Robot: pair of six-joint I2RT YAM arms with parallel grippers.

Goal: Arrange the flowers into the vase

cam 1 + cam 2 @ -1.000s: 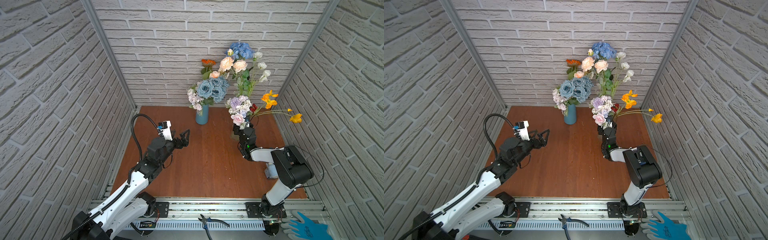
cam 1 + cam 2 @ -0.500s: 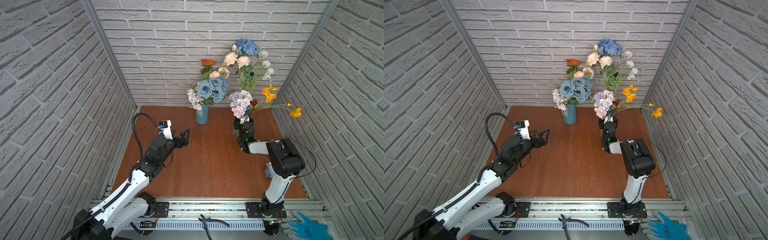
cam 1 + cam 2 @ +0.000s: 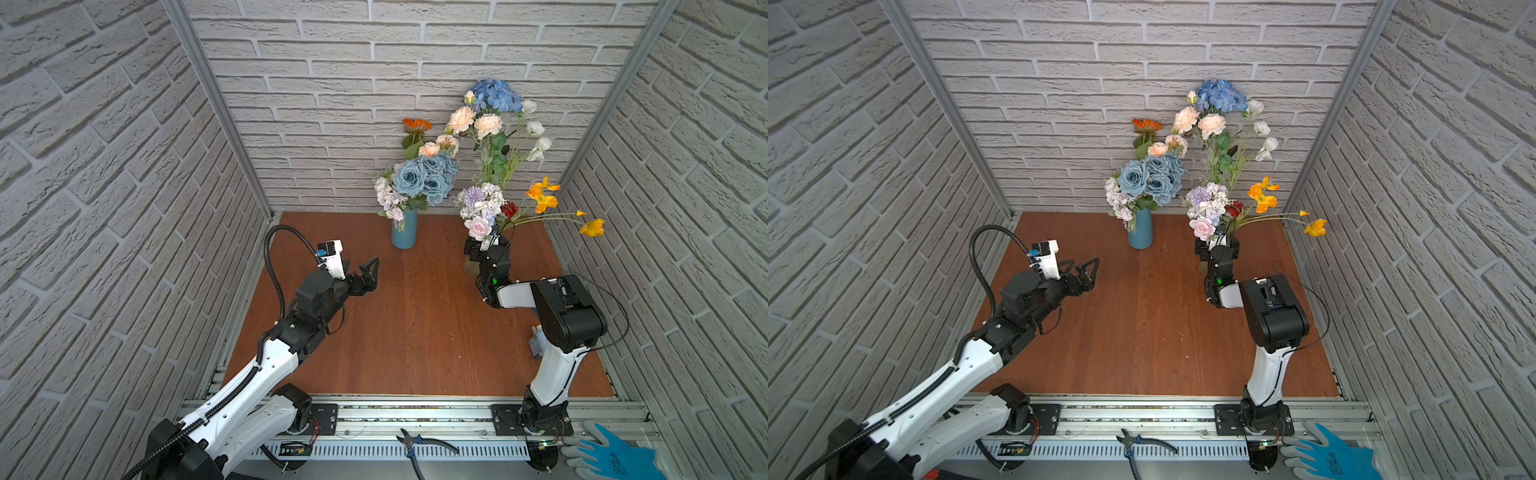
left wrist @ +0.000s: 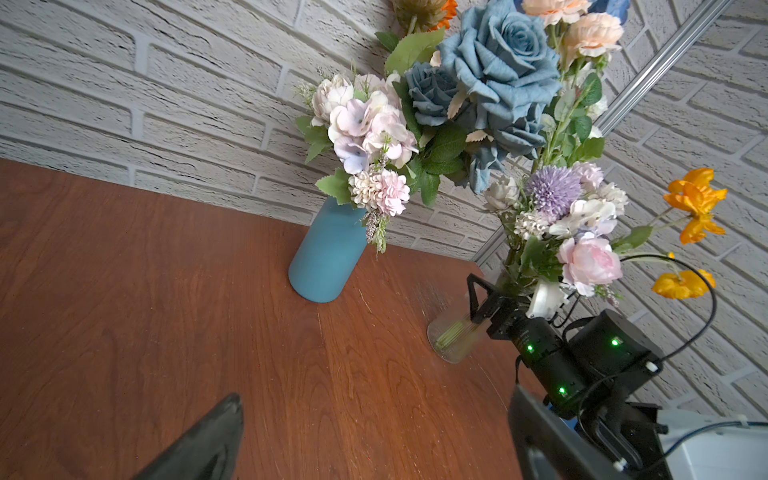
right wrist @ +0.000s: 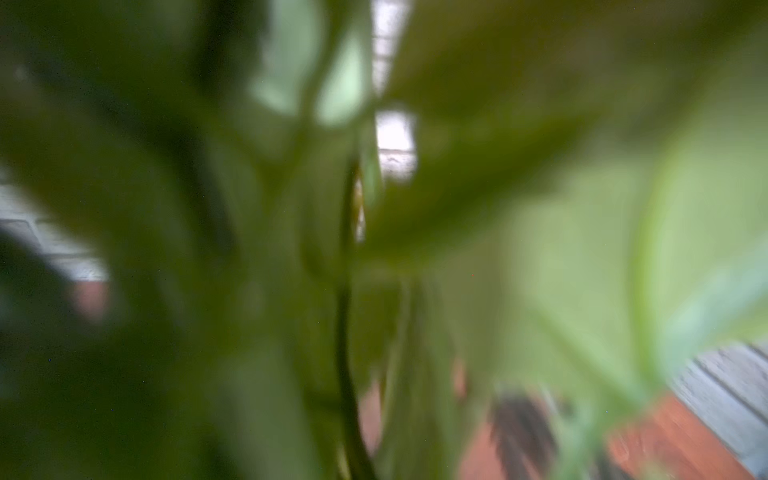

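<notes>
Two vases are standing near the back wall on the reddish wooden tabletop [image 3: 415, 332]: a matte blue cylindrical vase [image 3: 403, 232], already packed with fabric roses and pale blooms, and a clear ribbed glass vase [image 4: 453, 336] carrying the tall green-stemmed artificial flowers [image 3: 482, 208]; the right gripper [image 3: 485, 247] is sitting at that glass mouth, fingers spread either side of the stems, seemingly pinching nothing; the left gripper [image 3: 1081, 268] is hovering empty and splayed, well apart from both. The orange-yellow poppies [image 3: 592, 227] are leaning far sideways on thin wiry stems; a finger snagging leaves while backing out could be tipping the top-heavy, slippery glass; blurred foliage is blocking the right wrist view.
</notes>
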